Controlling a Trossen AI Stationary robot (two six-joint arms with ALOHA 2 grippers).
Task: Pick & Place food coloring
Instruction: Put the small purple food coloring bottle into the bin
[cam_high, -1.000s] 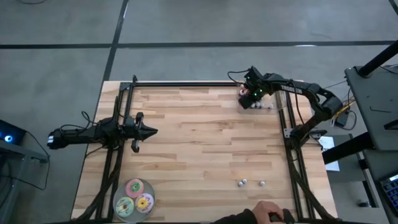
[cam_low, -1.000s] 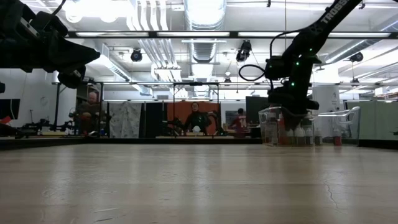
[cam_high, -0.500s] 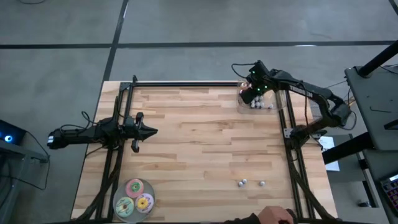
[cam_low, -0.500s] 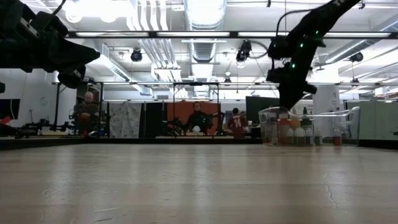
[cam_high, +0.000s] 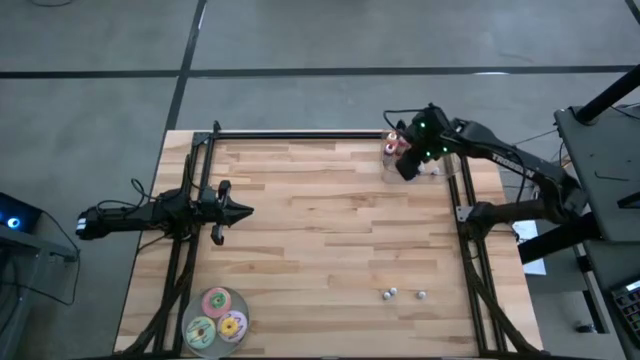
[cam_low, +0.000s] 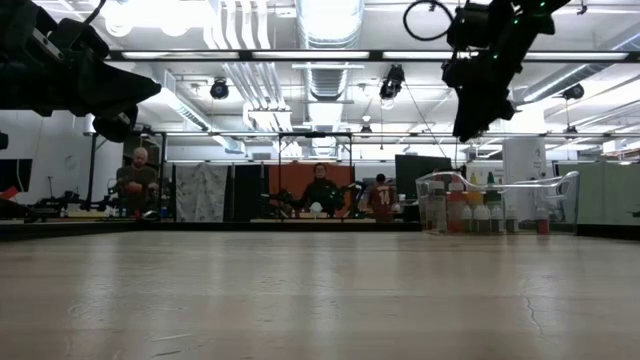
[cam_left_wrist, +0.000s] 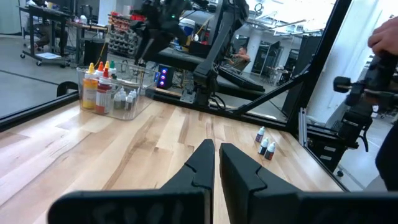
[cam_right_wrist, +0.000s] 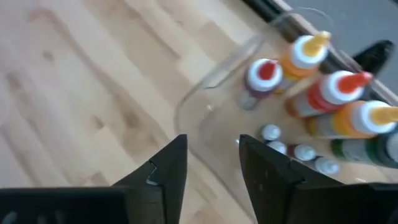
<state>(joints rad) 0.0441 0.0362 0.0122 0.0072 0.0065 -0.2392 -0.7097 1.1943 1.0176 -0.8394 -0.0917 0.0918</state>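
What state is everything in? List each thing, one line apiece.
Right gripper: open, empty, above the bin.
Left gripper: shut, empty, above the table's left side.
Bin: upright, partly filled.
Bottles in the bin: upright, capped.
Loose bottles: standing on the table, capped.
Discs: flat, clustered together.

you can't tell colours on the three loose bottles (cam_high: 402, 294) from above; clear bin (cam_right_wrist: 205, 112) runs off frame.
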